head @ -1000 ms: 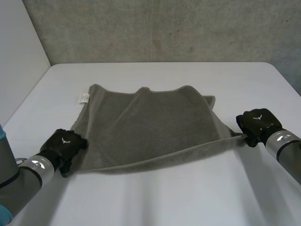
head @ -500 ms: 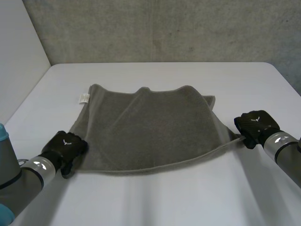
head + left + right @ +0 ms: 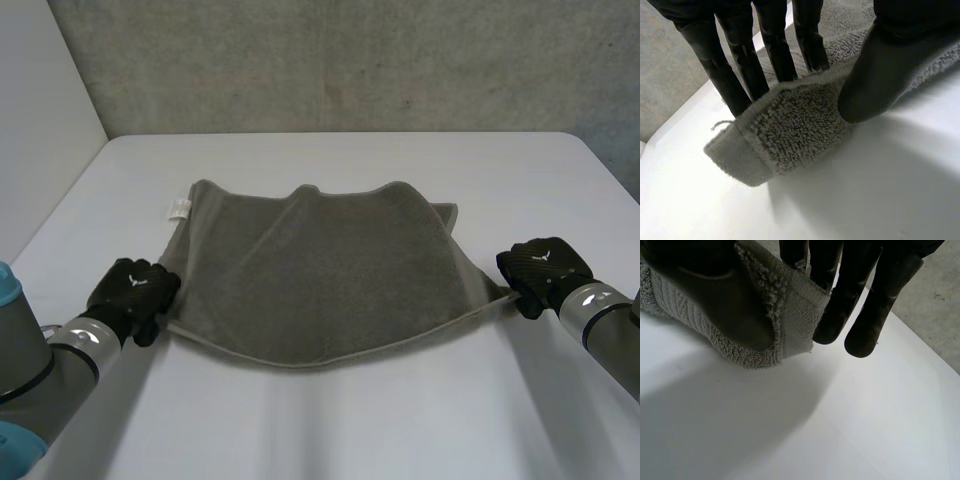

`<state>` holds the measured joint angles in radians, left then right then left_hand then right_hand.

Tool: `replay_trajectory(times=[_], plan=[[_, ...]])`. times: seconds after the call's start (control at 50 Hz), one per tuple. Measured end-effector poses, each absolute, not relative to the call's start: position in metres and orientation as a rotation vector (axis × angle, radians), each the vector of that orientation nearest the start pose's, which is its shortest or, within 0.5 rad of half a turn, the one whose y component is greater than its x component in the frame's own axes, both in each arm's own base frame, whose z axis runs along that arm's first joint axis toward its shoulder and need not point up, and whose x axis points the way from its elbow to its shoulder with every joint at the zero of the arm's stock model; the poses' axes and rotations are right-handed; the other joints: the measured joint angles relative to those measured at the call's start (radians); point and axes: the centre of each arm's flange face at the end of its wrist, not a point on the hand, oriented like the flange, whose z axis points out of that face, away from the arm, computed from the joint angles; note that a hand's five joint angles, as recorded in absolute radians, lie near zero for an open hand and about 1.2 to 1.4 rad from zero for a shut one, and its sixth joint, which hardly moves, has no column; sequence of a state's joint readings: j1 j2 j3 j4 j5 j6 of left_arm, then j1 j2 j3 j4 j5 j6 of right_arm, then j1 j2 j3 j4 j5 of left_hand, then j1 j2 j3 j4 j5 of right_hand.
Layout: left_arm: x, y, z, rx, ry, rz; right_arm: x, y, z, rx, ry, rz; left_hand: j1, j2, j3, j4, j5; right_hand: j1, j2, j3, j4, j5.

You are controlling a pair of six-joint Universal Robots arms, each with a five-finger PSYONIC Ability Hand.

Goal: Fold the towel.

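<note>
**Head view.** Camera mounted high between and behind the two arms, facing forward and down over the white table (image 3: 350,420) toward the grey concrete wall (image 3: 350,60) at 12 o'clock. It is far enough back to take in the whole grey terry towel (image 3: 320,280), with the black left hand (image 3: 130,288) at the towel's 9 o'clock and the black right hand (image 3: 540,265) at its 3 o'clock.

**Left wrist view.** Camera on that wrist, looking along the palm, very close to the towel corner (image 3: 795,125) pinched there.

**Right wrist view.** Set likewise, close upon the opposite corner (image 3: 790,315).

Each wrist view shares its one corner with the head view.
</note>
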<state>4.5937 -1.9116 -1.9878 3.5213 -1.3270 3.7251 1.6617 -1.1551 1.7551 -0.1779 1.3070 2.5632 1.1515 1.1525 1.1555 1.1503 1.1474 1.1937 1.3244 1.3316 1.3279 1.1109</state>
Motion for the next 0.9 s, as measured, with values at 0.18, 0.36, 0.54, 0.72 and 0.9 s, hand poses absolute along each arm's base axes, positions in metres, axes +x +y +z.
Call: replay_trajectory(times=[0.18, 0.36, 0.54, 0.72, 0.9], plan=[[-0.189, -0.266, 0.125, 1.068, 2.295, -1.767, 0.183, -0.305, 0.14, -1.083, 2.437, -1.753, 0.264, 0.342, 0.374, 0.36, 0.311, 0.0, 0.0, 0.0, 0.0, 0.0], [-0.188, -0.265, 0.163, 1.018, 2.172, -1.899, 0.18, -0.306, 0.183, -1.053, 2.376, -1.907, 0.264, 0.342, 0.385, 0.363, 0.311, 0.0, 0.0, 0.0, 0.0, 0.0], [-0.184, -0.245, 0.268, 0.813, 1.888, -2.26, 0.178, -0.282, 0.303, -0.98, 2.151, -2.231, 0.264, 0.346, 0.388, 0.363, 0.311, 0.0, 0.0, 0.0, 0.0, 0.0], [-0.179, -0.223, 0.356, 0.726, 1.725, -2.389, 0.18, -0.25, 0.386, -1.014, 2.058, -2.263, 0.264, 0.346, 0.389, 0.363, 0.311, -0.001, 0.008, 0.0, 0.0, 0.0], [-0.187, -0.287, 0.325, 0.758, 2.021, -2.15, 0.19, -0.297, 0.354, -1.256, 2.245, -1.987, 0.264, 0.35, 0.39, 0.363, 0.312, -0.001, 0.008, 0.001, 0.009, 0.0]])
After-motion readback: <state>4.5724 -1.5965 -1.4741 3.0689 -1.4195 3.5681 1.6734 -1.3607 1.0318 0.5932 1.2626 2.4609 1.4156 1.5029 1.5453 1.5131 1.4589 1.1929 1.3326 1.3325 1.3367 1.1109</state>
